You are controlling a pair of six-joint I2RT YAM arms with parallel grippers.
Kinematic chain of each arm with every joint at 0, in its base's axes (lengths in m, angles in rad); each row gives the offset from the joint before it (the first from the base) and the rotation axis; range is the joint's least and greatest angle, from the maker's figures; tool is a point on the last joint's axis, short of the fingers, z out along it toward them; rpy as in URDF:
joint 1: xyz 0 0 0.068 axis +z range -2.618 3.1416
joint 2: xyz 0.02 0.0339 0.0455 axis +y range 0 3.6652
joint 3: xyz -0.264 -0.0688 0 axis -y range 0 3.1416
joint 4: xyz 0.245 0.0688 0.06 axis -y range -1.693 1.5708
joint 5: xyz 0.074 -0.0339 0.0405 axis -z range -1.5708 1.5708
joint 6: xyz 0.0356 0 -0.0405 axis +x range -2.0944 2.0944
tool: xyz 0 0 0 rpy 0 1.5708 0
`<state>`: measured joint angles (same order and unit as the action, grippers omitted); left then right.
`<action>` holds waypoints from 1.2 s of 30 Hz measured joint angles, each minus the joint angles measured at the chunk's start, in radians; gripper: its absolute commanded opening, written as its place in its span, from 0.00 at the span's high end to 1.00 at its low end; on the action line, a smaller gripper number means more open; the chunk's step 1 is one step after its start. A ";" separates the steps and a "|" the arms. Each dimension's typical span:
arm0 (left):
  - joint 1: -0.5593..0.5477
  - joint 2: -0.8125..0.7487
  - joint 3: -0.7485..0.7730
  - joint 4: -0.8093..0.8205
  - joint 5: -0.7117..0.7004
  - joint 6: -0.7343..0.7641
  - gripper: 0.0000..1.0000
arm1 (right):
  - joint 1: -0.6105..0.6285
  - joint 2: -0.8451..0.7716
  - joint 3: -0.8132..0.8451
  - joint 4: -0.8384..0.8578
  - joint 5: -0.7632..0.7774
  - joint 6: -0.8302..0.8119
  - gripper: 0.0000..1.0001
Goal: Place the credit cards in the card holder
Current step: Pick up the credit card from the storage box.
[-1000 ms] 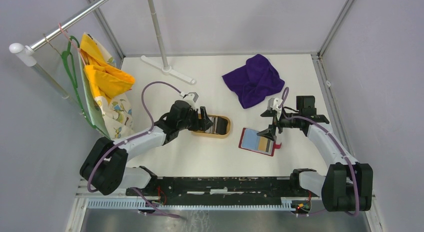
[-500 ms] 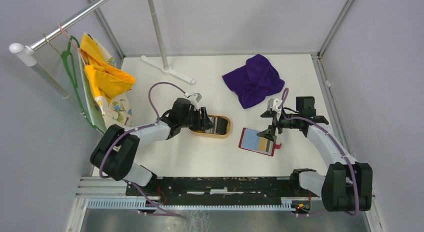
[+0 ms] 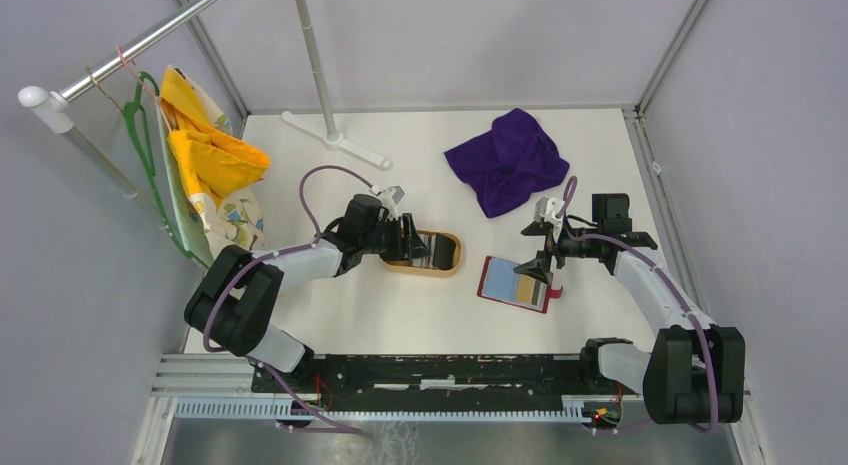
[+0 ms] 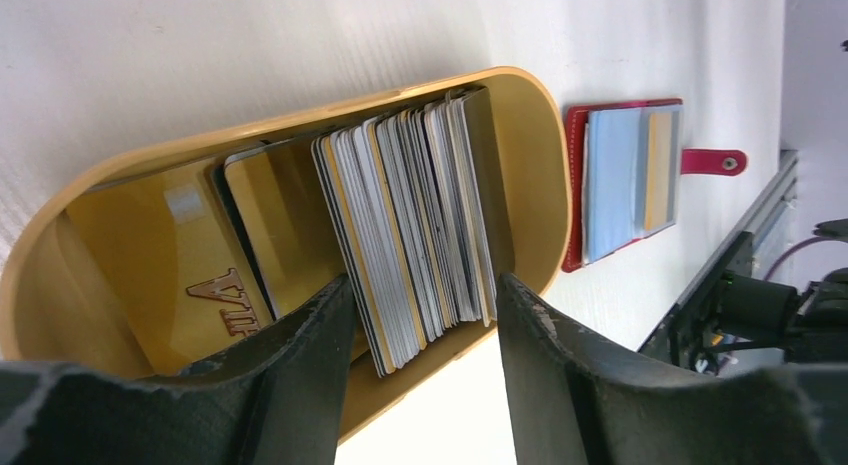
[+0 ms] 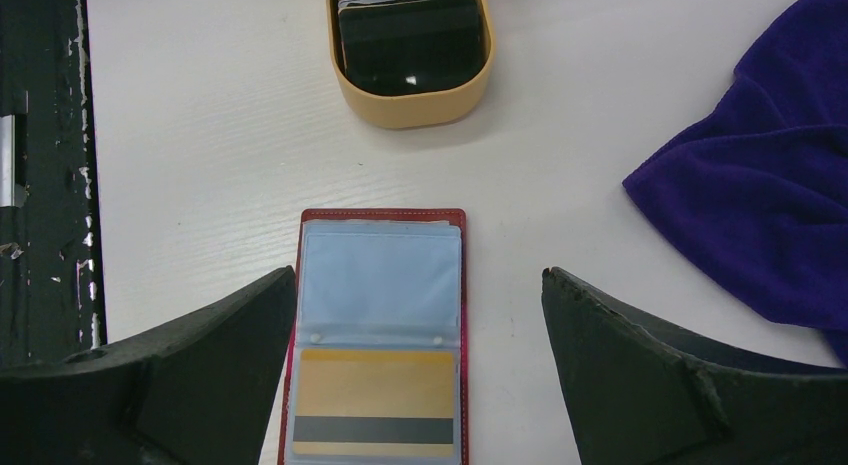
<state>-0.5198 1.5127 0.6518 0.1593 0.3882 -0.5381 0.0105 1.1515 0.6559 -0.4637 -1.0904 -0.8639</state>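
The credit cards (image 4: 410, 215) stand on edge as a stack in an oval tan wooden tray (image 4: 520, 115); they also show in the top view (image 3: 436, 249). My left gripper (image 4: 420, 295) is open, its fingers either side of the stack's near end, above the tray's near rim; it shows in the top view (image 3: 412, 240). The red card holder (image 5: 380, 285) lies open and flat, clear sleeves up, a gold card (image 5: 375, 400) in the near sleeve. It shows in the top view (image 3: 514, 283). My right gripper (image 5: 420, 305) is open and hovers over the holder, empty.
A purple cloth (image 3: 508, 160) lies at the back right, close to the right arm (image 5: 760, 185). A white stand base (image 3: 335, 140) sits at the back left. Yellow cloth and a hanger (image 3: 205, 150) hang at the left wall. The black rail (image 5: 40, 185) runs along the near edge.
My left arm has stretched lower and a little right, bringing its gripper closer over the tray's cards. The right arm and the card holder have not moved.
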 measured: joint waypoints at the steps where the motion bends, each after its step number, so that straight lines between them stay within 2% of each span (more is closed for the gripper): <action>1: 0.002 0.000 0.000 0.002 0.011 -0.007 0.43 | 0.000 0.000 0.000 0.000 0.000 0.000 0.02; 5: 0.008 0.006 0.000 0.037 0.060 -0.043 0.49 | 0.000 0.000 0.000 0.000 0.000 0.000 0.02; 9: 0.008 0.019 0.000 0.083 0.102 -0.080 0.48 | 0.000 0.000 0.000 0.000 0.000 0.000 0.02; 17: 0.008 0.114 0.000 0.145 0.143 -0.110 0.41 | 0.000 -0.002 0.000 0.000 0.000 0.000 0.02; 27: 0.008 0.138 0.000 0.172 0.164 -0.117 0.43 | 0.000 -0.005 -0.008 0.003 0.000 0.000 0.02; 36: 0.032 0.114 0.000 0.169 0.174 -0.117 0.50 | 0.000 -0.007 -0.008 0.003 0.000 0.000 0.02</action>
<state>-0.4877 1.6272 0.6514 0.3279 0.5625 -0.6552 0.0105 1.1446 0.6479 -0.4603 -1.0904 -0.8639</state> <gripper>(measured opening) 0.528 0.979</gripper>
